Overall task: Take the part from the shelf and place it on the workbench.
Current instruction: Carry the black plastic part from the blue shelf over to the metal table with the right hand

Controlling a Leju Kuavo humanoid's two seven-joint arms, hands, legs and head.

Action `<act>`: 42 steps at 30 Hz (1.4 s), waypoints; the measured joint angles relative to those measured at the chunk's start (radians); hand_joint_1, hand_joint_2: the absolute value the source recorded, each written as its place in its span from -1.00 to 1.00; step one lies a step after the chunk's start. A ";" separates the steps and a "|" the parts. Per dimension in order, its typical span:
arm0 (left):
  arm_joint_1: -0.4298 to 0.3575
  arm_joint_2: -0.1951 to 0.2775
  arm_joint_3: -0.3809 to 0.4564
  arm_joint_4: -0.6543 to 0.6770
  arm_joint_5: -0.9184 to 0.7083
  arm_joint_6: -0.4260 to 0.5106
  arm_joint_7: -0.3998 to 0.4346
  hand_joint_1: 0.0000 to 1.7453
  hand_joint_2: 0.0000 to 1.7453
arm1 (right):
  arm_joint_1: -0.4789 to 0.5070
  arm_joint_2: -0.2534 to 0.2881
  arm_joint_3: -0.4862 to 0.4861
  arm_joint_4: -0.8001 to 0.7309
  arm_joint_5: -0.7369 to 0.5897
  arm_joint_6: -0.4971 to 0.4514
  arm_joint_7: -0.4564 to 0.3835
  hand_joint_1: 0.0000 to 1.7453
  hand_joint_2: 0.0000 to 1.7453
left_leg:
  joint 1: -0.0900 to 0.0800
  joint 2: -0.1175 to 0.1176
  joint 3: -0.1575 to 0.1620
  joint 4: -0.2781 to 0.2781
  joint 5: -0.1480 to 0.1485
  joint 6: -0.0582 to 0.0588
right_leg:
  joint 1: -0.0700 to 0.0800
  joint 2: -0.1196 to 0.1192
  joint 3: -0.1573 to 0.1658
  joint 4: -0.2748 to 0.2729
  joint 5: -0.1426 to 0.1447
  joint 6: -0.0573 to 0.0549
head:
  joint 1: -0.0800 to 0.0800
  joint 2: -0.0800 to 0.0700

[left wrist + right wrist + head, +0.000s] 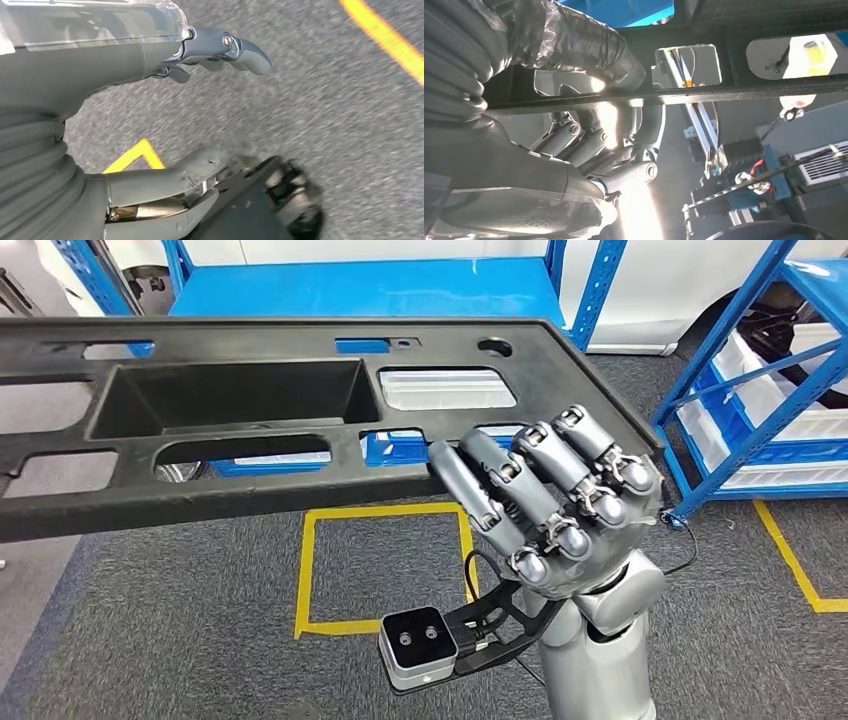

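Part-wise, the long black moulded plastic panel (250, 420) with its cut-out windows and deep tray pocket is clamped at its right end by the right hand (545, 505), fingers curled over the near edge at centre-right of the head view. It stretches off to the left edge above grey carpet (200, 640) and yellow floor tape (385, 512). Looks stiff but light, and so long it'll probably want to lever downward; I'd grab a rail between windows. Left hand (150, 125) hangs over the floor, fingers loosely apart, holding nothing.

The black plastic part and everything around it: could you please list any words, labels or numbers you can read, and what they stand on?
None can be read.
Black plastic part: no print visible.
Camera module below the right hand: no legible marking.
Yellow floor tape: plain lines, no text.
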 joint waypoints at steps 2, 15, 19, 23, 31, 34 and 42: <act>-0.003 0.000 0.000 0.000 0.000 0.000 -0.001 -1.00 1.00 | 0.000 0.001 0.000 -0.003 0.001 0.000 0.000 1.00 1.00 | 0.001 -0.001 0.131 -0.155 -0.032 0.001 | -0.001 0.001 -0.031 0.013 0.021 0.011 | 0.000 0.000; -0.002 -0.002 -0.001 0.000 0.003 0.002 -0.002 -1.00 1.00 | 0.002 -0.002 0.000 -0.007 0.004 0.000 0.000 1.00 1.00 | -0.016 0.015 0.038 -0.261 0.042 0.051 | -0.017 0.012 -0.044 0.276 -0.079 0.047 | 0.001 0.000; 0.000 -0.002 -0.001 0.000 0.004 0.002 -0.003 -1.00 1.00 | 0.000 -0.001 0.000 -0.008 0.007 0.000 0.000 1.00 1.00 | -0.018 0.013 -0.011 -0.234 0.075 0.030 | -0.009 0.015 0.125 0.042 -0.144 0.039 | 0.000 0.000; 0.001 -0.004 -0.001 0.000 0.008 0.003 -0.006 -1.00 1.00 | -0.002 -0.001 0.000 -0.006 0.007 0.000 0.000 1.00 1.00 | -0.011 0.010 -0.033 -0.200 0.042 0.008 | -0.009 0.009 0.101 0.023 -0.112 0.012 | 0.000 0.000; -0.001 -0.006 -0.001 0.000 0.009 0.004 -0.008 -1.00 1.00 | -0.003 0.000 0.000 -0.002 0.006 0.000 0.000 1.00 1.00 | -0.013 0.008 0.042 -0.033 -0.044 0.013 | 0.006 0.005 -0.038 0.024 0.003 -0.001 | 0.000 0.000; -0.008 -0.007 -0.001 -0.002 0.010 0.005 -0.008 -1.00 1.00 | -0.004 0.000 0.000 -0.001 0.007 0.000 0.000 1.00 1.00 | -0.028 0.008 0.203 -0.253 -0.094 0.036 | 0.007 0.004 -0.061 0.023 0.041 0.010 | 0.000 0.000; -0.010 -0.013 -0.001 -0.002 0.010 0.006 -0.010 -1.00 1.00 | -0.007 -0.002 -0.002 0.003 0.006 0.000 0.000 1.00 1.00 | -0.028 0.019 0.127 -0.309 0.005 0.073 | -0.010 0.014 -0.108 0.226 -0.153 0.051 | 0.001 0.000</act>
